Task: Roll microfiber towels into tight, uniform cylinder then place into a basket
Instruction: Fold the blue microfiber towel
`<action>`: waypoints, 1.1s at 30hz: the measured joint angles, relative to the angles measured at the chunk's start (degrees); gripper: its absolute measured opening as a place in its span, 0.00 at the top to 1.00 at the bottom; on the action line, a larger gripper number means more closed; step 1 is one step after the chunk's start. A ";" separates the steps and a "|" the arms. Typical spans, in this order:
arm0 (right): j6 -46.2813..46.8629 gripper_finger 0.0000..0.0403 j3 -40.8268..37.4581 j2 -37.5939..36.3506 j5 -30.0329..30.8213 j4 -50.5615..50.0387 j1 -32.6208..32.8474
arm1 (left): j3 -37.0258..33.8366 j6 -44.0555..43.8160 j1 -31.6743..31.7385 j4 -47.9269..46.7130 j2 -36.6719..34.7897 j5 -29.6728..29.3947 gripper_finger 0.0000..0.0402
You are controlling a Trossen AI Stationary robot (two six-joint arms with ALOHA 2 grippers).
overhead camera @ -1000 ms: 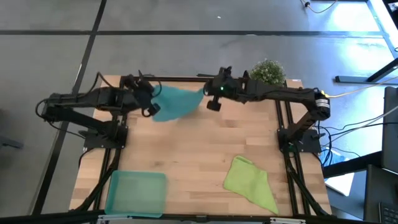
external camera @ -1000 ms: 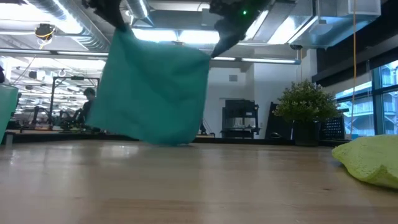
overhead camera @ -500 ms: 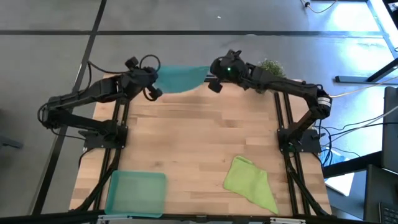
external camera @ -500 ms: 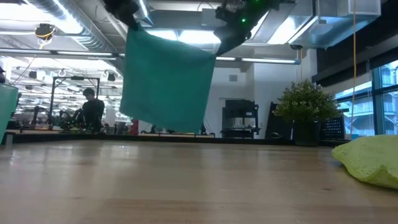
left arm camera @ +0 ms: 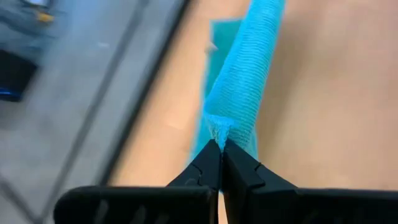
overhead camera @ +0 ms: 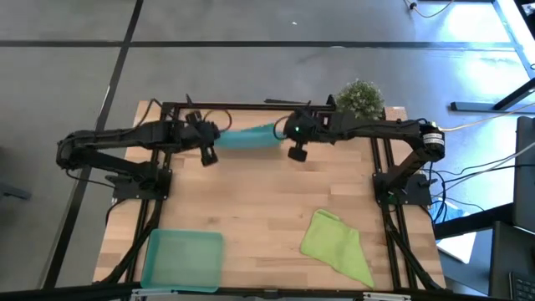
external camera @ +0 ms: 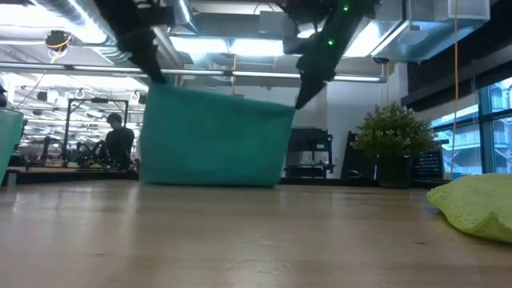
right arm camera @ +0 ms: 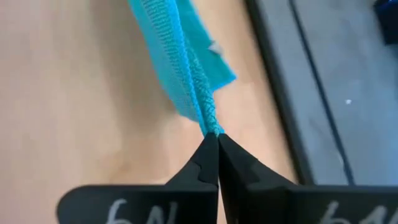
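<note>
Cloth, teal towel, hangs as a taut sheet between our two hands near the far edge of the worktop, its lower hem at or just above the wood in the low view; we cannot tell whether it touches. Left hand is pinched shut on one top corner, right hand pinched shut on the other; both wrist views show the fingertips meeting on a gathered tip of fabric. We judge the towel light and fully limp: it drapes flat under its own weight, bunches into a ridge where gripped, and will fold wherever it is unsupported. The knit looks grippy rather than slick, so a corner pinch should hold, but a small bite of fabric may creep out if we pull the span too hard. Best holds are the corners and hems, both hands level, to lay it flat without wrinkles before rolling. The lime towel lies crumpled near the front right corner of the worktop and will need spreading by its corners. The basket sits at the front left corner, well apart from both towels. A potted plant stands at the far right corner.
</note>
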 joint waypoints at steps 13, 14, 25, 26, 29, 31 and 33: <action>9.70 1.00 -18.11 -0.06 -11.64 14.56 8.42 | -16.12 -14.02 -14.14 10.85 0.00 11.95 1.00; 9.85 1.00 -19.44 -0.04 -12.38 16.29 8.95 | -17.14 -14.62 -14.95 12.32 0.00 13.03 1.00; 12.54 1.00 -26.11 -0.05 -15.69 24.14 13.29 | -26.91 -17.87 -21.68 25.10 0.00 17.76 1.00; 12.74 1.00 -26.16 -0.04 -15.67 24.16 13.42 | -27.58 -17.89 -22.06 26.16 0.00 17.80 1.00; 12.52 0.98 -26.14 -0.04 -15.67 24.51 13.78 | -28.64 -17.96 -22.74 27.07 0.00 17.81 1.00; 12.95 0.96 -26.14 -0.04 -15.67 25.03 13.81 | -28.67 -18.46 -23.02 27.18 0.00 17.81 0.99; 13.79 0.92 -26.14 -0.04 -15.65 25.54 13.80 | -28.69 -19.60 -23.12 27.73 0.00 17.84 0.98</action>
